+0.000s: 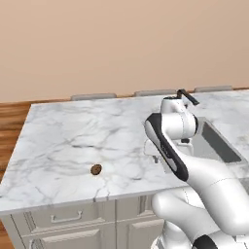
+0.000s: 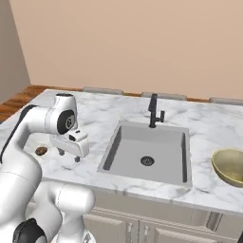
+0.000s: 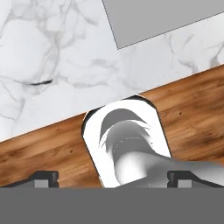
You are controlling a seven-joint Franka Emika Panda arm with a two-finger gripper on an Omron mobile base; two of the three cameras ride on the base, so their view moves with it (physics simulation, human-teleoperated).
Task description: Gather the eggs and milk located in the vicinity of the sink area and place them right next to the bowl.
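My gripper (image 2: 69, 155) hangs over the white marble table (image 1: 73, 136), between the small brown oval egg (image 2: 41, 151) on my left and the grey rectangular recessed sink (image 2: 147, 152) on my right. The black angular faucet (image 2: 154, 110) stands behind the sink. The wide round tan-yellow bowl (image 2: 229, 167) sits on the table beyond the sink's right side.

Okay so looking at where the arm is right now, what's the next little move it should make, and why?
Probably swing the open gripper left and down toward the brown egg on the marble counter. The gripper holds nothing and hangs above the counter between that egg and the sink; the bowl sits beyond the sink.
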